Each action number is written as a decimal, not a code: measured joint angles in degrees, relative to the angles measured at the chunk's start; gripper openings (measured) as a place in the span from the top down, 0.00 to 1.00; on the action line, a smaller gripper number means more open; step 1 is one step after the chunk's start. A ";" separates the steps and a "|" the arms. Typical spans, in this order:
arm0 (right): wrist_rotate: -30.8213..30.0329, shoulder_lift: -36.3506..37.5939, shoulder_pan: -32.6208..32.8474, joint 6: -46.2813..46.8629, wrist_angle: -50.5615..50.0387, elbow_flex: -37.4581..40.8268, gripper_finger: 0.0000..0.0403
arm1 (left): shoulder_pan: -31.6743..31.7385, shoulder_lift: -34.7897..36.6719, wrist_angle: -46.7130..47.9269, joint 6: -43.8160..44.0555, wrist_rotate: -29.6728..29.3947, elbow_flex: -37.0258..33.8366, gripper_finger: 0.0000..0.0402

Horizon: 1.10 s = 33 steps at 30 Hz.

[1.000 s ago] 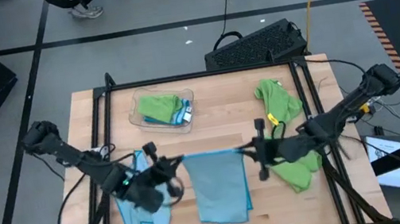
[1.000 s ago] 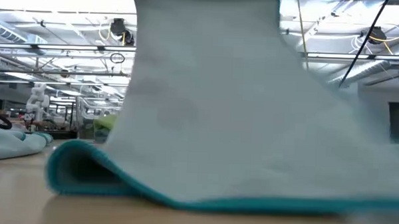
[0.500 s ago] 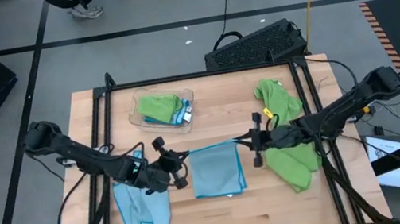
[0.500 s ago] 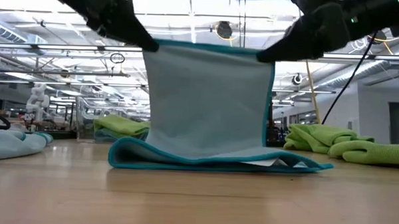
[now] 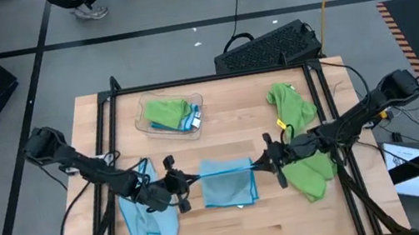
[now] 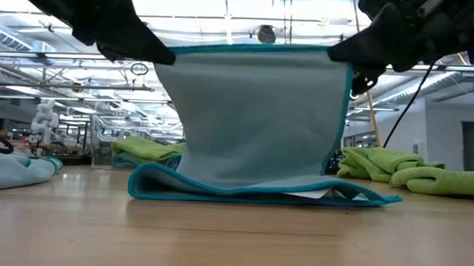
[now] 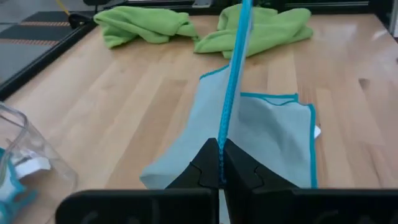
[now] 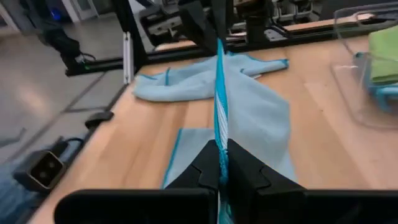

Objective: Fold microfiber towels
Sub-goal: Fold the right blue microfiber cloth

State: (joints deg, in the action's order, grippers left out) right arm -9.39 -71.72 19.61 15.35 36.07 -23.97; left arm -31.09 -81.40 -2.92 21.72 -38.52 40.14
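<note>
Where both grippers [image 5: 179, 181] [image 5: 269, 159] pinch the blue towel [image 5: 229, 185]: green towels [image 5: 302, 141] rightward.

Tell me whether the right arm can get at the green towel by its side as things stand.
Probably not yet. The right end effector is shut on a corner of the blue towel, stretched between it and the left end effector. The green towel lies right beside it, nothing covering it, so release comes first.

1. Light blue towel [image 6: 253, 126] — soft matt cloth with a darker stitched teal edge.
2. Table [image 5: 243, 222] — pale, smooth wooden planks with a slight sheen.
3. Tray [image 5: 143, 121] — clear glossy plastic.
4. Green towels [image 5: 292, 104] — matt, fuzzy cloth.
</note>
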 joint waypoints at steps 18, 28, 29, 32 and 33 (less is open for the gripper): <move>6.54 -17.18 1.73 9.43 15.57 1.51 0.98 | -1.22 -7.95 -6.56 4.81 6.80 -1.97 0.99; 6.56 -17.27 3.39 9.25 15.20 1.51 0.98 | -1.64 -13.95 -12.80 5.81 11.59 -1.91 0.98; 6.55 -17.27 3.39 9.40 15.13 1.51 0.98 | -1.71 -14.62 -13.53 5.75 11.79 -1.91 0.98; 6.46 -17.27 3.64 9.45 15.43 1.51 0.98 | -1.66 -15.85 -13.99 5.65 11.76 -1.91 0.97; 6.38 -17.27 3.75 9.40 15.37 1.51 0.98 | -1.66 -15.94 -13.89 5.61 11.61 -1.91 0.97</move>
State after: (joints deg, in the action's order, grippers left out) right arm -3.01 -88.99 23.37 24.75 51.44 -22.46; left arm -32.75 -97.34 -16.81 27.33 -26.91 38.24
